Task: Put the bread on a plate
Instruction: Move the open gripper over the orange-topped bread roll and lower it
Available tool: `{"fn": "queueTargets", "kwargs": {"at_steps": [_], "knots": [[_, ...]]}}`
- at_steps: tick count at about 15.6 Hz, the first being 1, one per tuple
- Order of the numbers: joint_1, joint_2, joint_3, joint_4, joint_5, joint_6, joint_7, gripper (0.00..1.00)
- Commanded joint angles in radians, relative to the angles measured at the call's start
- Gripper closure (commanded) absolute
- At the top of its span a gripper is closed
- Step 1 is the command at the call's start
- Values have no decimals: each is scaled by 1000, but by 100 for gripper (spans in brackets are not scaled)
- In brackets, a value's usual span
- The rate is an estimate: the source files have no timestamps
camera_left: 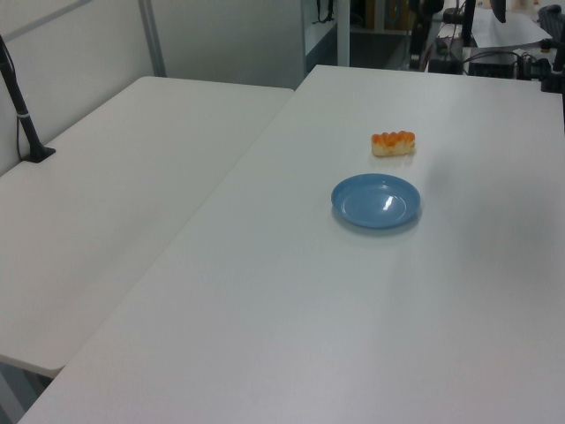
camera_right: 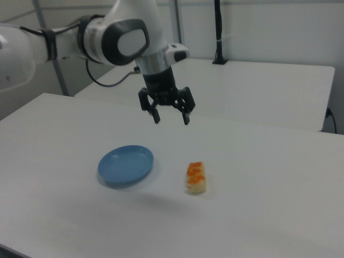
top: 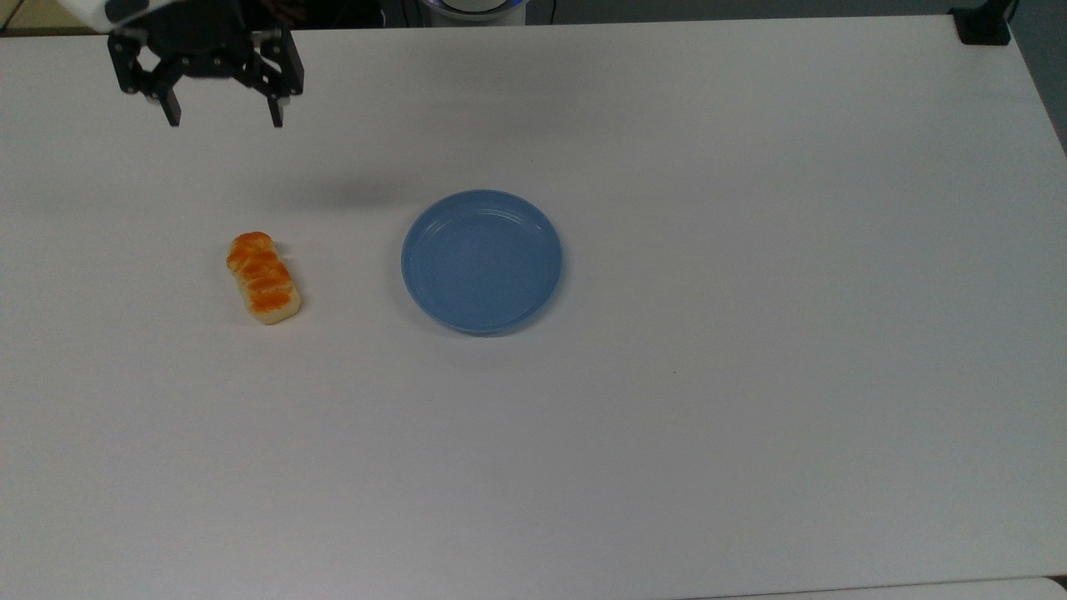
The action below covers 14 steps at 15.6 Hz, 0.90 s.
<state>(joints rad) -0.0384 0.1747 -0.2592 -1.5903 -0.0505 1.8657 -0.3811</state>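
The hand [top: 223,123] hangs in the air above the white tabletop [top: 750,250], its two black fingers [camera_right: 156,116] spread wide apart and pointing down with nothing between them; in the right view it sits [camera_right: 171,119] above and between the plate and the bread, clear of both; the bread [top: 263,277] lies flat on the tabletop, orange top up, to the top view's left of the light-blue plate [top: 482,262] and apart from it; the plate holds nothing; in the left view the bread [camera_left: 393,143] lies just beyond the plate [camera_left: 376,200].
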Motion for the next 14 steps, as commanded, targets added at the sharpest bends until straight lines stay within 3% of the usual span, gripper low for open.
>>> {"fn": "queueTargets", "kwargs": {"at_steps": [1,4,8,14], "knots": [[6,77,-2,1,-40,39,-90,0],[-3,117,-2,1,-43,81,-99,0],[-12,161,0,3,-109,95,-114,0],[-17,244,1,1,-111,176,-102,0]]}}
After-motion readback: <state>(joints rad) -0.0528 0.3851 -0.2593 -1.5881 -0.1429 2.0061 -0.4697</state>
